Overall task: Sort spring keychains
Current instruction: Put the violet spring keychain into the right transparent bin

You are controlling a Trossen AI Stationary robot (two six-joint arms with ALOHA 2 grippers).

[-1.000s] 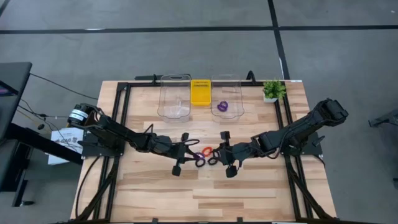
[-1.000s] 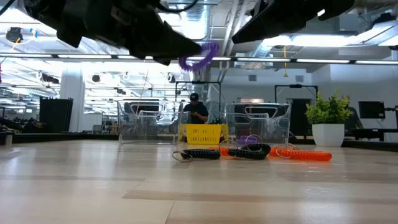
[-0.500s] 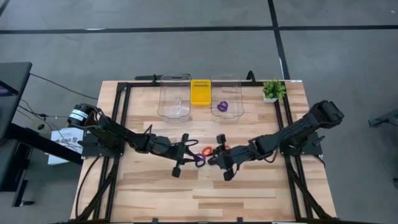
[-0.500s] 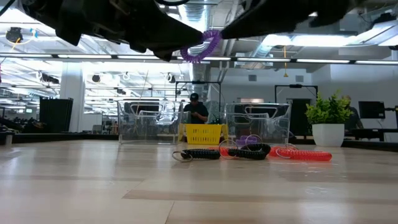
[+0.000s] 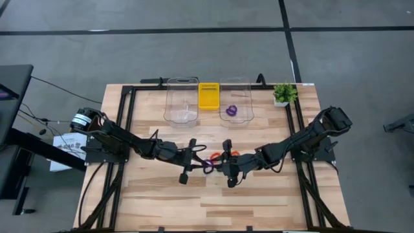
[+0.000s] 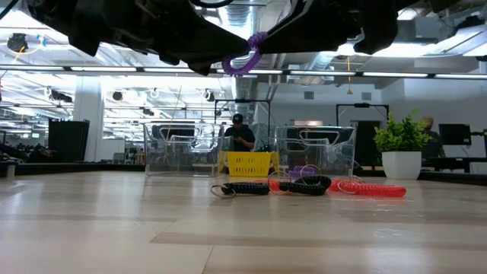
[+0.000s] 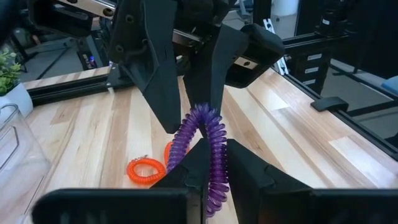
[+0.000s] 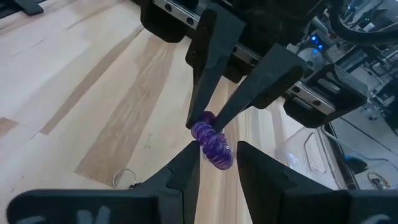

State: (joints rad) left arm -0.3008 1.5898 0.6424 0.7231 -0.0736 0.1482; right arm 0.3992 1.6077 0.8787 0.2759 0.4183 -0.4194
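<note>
Grey floor (image 5: pixel 194 52) lies all around the pale wooden desk (image 5: pixel 259 200), crossed by dark lines, one running across toward twelve o'clock and another slanting up toward one o'clock. Off at nine o'clock a dark piece of furniture (image 5: pixel 13 97) stands beside the desk with cables trailing from it. Looking level across the desk, the hall behind is bright with long ceiling lights (image 6: pixel 449 74), a white column (image 6: pixel 88 122) on the left, dark screens (image 6: pixel 455 135) at right, and a person (image 6: pixel 242 137) standing far back.
</note>
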